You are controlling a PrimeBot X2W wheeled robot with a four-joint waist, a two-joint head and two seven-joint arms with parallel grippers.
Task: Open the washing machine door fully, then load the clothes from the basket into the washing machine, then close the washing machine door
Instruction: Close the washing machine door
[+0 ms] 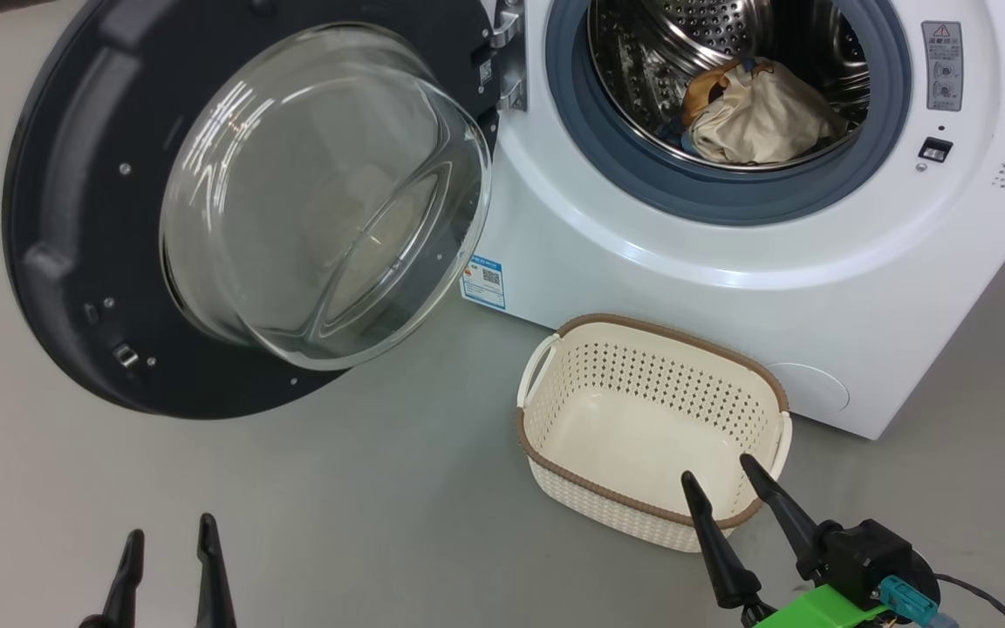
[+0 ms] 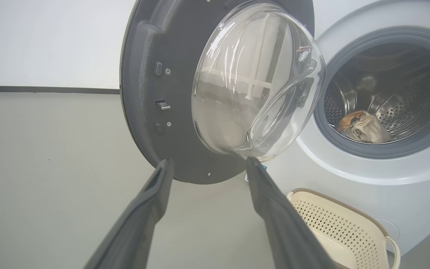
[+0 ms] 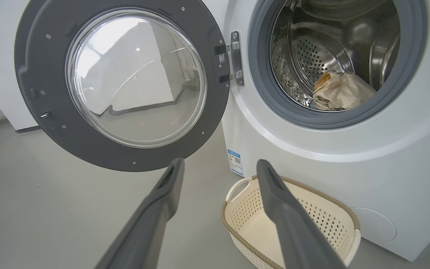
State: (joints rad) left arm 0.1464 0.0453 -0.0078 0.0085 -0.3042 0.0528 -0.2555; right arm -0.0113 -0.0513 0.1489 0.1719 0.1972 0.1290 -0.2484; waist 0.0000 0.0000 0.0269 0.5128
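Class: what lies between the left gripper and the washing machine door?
Just bare grey floor lies between the left gripper and the washing machine door, as the head view shows.

We see our left gripper (image 2: 209,161) rising from the bottom middle of the frame, its two dark fingers spread apart, their tips before the lower edge of the washing machine door (image 2: 144,93). The door stands swung open at upper centre, its glass bowl (image 2: 256,82) bulging to the right. At right, the washing machine (image 2: 349,179) shows its steel drum (image 2: 405,104), where the clothes (image 2: 364,127) lie as one bundle, cream with what seems an orange-brown patch. The basket (image 2: 334,224) sits at lower right on the grey floor (image 2: 50,168).
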